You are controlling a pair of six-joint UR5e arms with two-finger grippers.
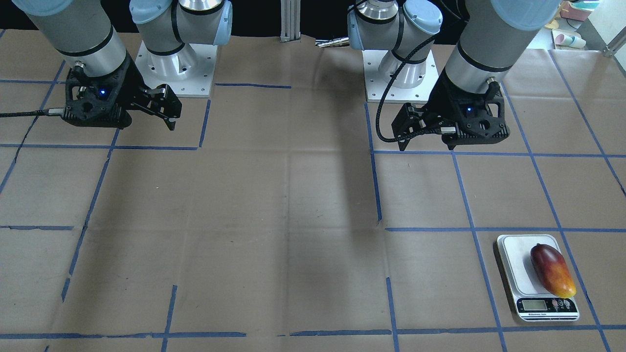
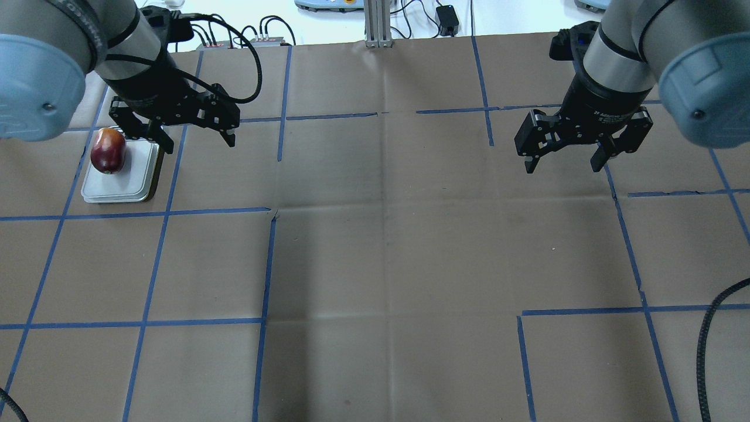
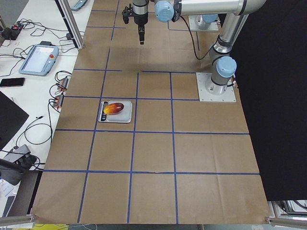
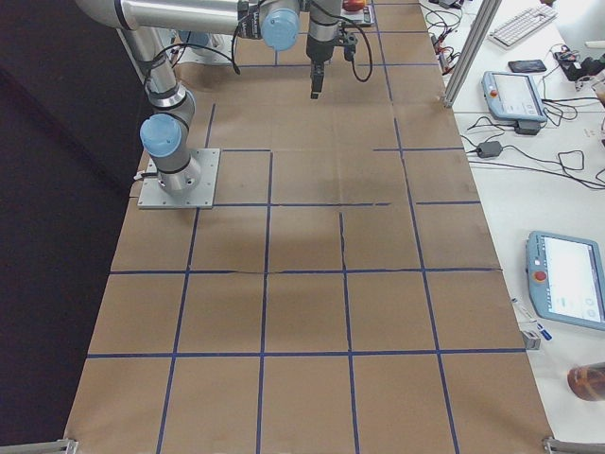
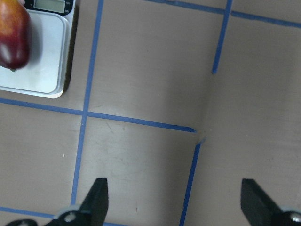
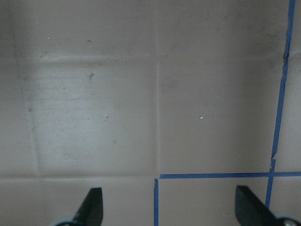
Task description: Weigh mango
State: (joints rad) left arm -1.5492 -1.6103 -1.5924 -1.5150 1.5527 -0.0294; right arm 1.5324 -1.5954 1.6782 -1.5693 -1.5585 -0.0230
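Observation:
The mango [image 1: 552, 270], dark red shading to orange-yellow, lies on the white scale [image 1: 516, 261] along one side of its platform. It also shows in the overhead view [image 2: 108, 151] and the left wrist view [image 5: 13, 40], on the scale [image 5: 44, 61]. My left gripper [image 2: 198, 140] is open and empty. It hangs above the table, beside the scale and apart from it; in the left wrist view [image 5: 174, 197] it holds nothing. My right gripper [image 2: 562, 166] is open and empty above bare paper on the other side; it also shows in the right wrist view [image 6: 169, 202].
Brown paper with a grid of blue tape [image 2: 263, 264] covers the table. The two arm base plates [image 1: 176, 63] [image 1: 398, 73] stand at the robot's edge. Tablets and cables [image 3: 41, 52] lie on the white bench beyond the table's far edge.

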